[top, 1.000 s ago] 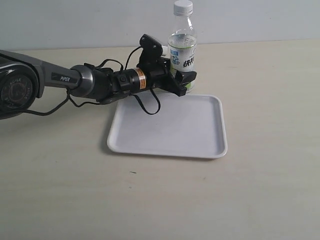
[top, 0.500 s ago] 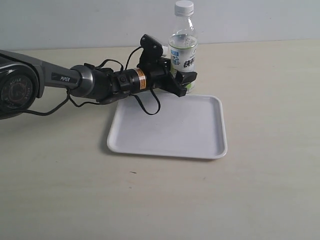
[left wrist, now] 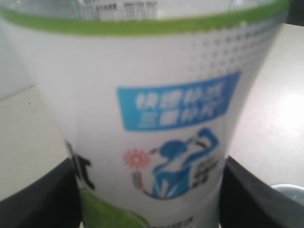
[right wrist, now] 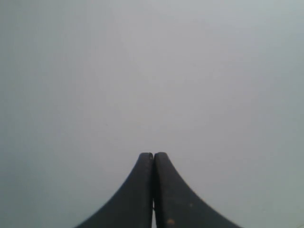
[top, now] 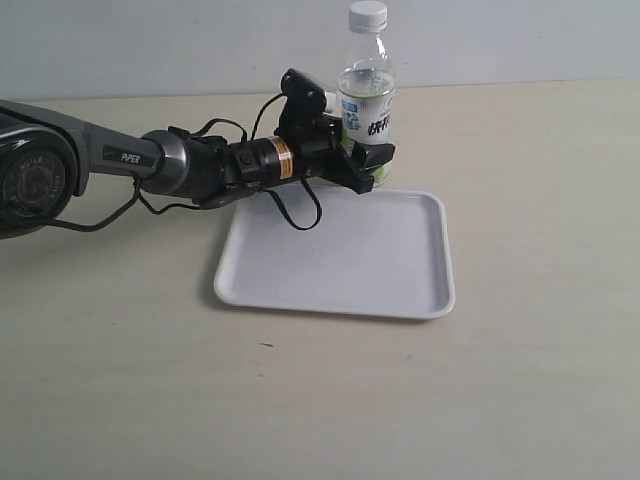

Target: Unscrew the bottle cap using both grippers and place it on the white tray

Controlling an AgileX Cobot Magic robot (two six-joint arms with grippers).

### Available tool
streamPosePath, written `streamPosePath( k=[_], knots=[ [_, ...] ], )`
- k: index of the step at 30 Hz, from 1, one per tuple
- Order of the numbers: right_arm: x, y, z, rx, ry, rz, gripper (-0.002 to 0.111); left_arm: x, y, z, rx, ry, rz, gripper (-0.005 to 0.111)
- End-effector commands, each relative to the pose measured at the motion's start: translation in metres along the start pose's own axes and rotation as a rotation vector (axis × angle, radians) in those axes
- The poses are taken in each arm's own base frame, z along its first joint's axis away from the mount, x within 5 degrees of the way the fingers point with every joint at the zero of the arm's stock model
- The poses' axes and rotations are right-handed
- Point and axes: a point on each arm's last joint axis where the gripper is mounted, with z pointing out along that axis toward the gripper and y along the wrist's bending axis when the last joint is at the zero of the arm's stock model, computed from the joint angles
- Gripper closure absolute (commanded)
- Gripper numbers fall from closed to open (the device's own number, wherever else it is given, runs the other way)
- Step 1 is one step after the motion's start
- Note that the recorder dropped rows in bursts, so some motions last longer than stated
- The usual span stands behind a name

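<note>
- The left gripper (top: 372, 165) squeezes the bottle (top: 366, 100) low down; hold tight.
- The bottle cap (top: 367, 14) sits on top, 12 o'clock of the white tray (top: 330, 290).
- The right gripper (right wrist: 153, 190), pinched closed and empty, must open first.

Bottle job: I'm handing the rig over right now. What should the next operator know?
Left gripper: shut on the bottle at its label, holding it upright by the far rim of the tray.
Right gripper: shut, empty, facing a blank grey surface; not seen in the exterior view.
Cap: on the bottle, untouched.
Tray: nothing on it.
Done: bottle braced.
Left: bring the right gripper to the cap, unscrew it, set it on the tray.
</note>
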Motion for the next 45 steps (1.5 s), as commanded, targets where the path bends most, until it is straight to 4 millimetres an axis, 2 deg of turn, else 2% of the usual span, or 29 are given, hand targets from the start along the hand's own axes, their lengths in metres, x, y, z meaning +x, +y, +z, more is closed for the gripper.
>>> streamPosePath(
  k=[1, 7, 12, 15, 18, 20, 22, 26, 30, 37, 41, 45],
  knots=[
    [0.006, -0.003, -0.001, 0.018, 0.061, -0.136, 0.108, -0.014, 0.0, -0.001, 0.014, -0.055, -0.005, 0.107],
    [0.005, -0.004, 0.004, 0.036, 0.037, -0.176, 0.108, -0.013, -0.002, -0.001, 0.029, -0.045, 0.016, 0.107],
    [0.004, -0.005, 0.024, 0.088, 0.029, -0.164, 0.108, -0.012, -0.002, -0.001, 0.037, -0.037, 0.025, 0.107],
    [0.002, 0.001, 0.057, 0.126, 0.12, -0.268, 0.108, -0.012, -0.002, -0.001, 0.037, -0.037, 0.025, 0.107],
    [0.005, 0.009, 0.111, 0.177, 0.273, -0.399, 0.108, -0.012, -0.002, -0.001, 0.037, -0.037, 0.025, 0.107],
    [0.017, 0.016, 0.152, 0.167, 0.504, -0.507, 0.108, -0.012, -0.003, -0.001, 0.039, -0.036, 0.028, 0.107],
    [0.032, 0.022, 0.184, 0.109, 0.741, -0.577, 0.108, -0.011, -0.003, -0.001, 0.045, -0.031, 0.032, 0.107],
    [0.054, 0.029, 0.237, 0.061, 0.988, -0.546, 0.108, -0.011, -0.004, -0.001, 0.051, -0.027, 0.039, 0.107],
    [0.074, 0.028, 0.276, 0.067, 1.127, -0.47, 0.108, -0.011, -0.004, -0.001, 0.051, -0.027, 0.039, 0.107],
    [0.105, 0.015, 0.312, 0.149, 1.451, -0.431, 0.108, -0.011, -0.004, -0.001, 0.05, -0.025, 0.041, 0.107],
    [0.115, 0.0, 0.319, 0.25, 1.626, -0.495, 0.108, -0.01, -0.003, -0.001, 0.047, -0.018, 0.046, 0.107],
    [0.119, -0.011, 0.325, 0.336, 1.691, -0.561, 0.102, -0.009, -0.003, -0.001, 0.043, -0.012, 0.047, 0.107]
  ],
)
